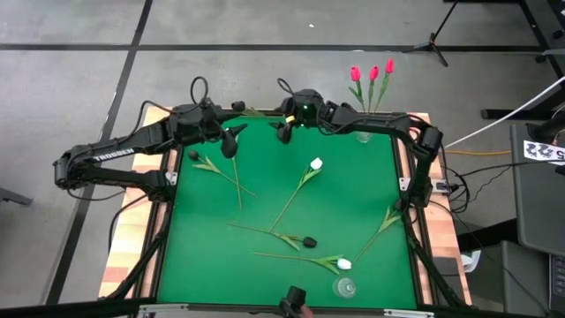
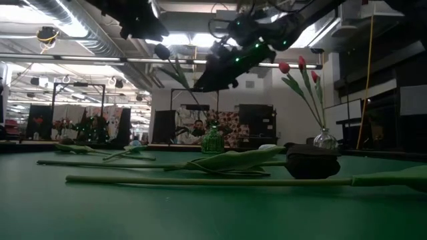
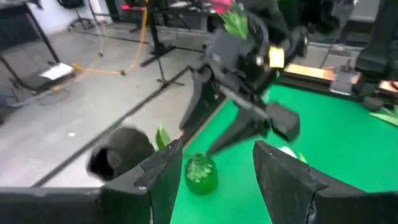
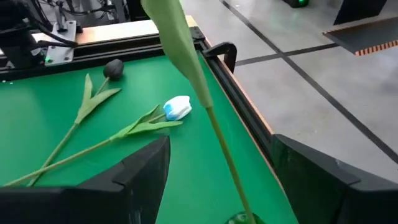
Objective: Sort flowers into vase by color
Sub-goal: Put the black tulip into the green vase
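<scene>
**Around the green mat**

Green mat (image 1: 344, 208) filling frame centre in the high view, wooden table edge (image 1: 128, 252) at lower left. Grey floor (image 1: 71, 88) crossed by dark lines across the top. White cable (image 1: 503, 119) and grey cabinet (image 1: 538, 203) at right. Tripod foot (image 1: 433, 44) at upper right.
</scene>
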Robot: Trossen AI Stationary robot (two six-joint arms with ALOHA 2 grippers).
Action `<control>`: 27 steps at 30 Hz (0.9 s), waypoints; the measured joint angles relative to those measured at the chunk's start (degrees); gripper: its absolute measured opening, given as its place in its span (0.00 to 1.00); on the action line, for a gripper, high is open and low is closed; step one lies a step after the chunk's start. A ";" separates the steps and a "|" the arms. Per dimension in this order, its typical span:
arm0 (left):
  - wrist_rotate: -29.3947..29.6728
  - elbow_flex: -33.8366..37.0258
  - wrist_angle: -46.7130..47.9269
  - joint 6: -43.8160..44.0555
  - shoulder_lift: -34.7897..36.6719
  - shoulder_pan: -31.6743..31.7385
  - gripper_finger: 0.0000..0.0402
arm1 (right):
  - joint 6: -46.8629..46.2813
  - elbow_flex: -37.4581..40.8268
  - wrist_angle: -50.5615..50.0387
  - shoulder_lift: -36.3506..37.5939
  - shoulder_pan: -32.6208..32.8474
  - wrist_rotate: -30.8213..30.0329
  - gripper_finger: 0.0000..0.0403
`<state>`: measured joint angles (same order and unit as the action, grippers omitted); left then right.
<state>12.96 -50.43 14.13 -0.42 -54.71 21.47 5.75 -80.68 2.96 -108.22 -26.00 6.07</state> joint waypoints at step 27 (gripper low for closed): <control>-11.00 0.00 28.51 19.51 4.70 -15.17 0.48 | 5.13 -0.02 -20.67 25.53 0.07 -5.65 0.69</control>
<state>1.96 -50.43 42.64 19.09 -50.01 6.30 10.88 -80.71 -17.71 -82.68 -25.93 0.41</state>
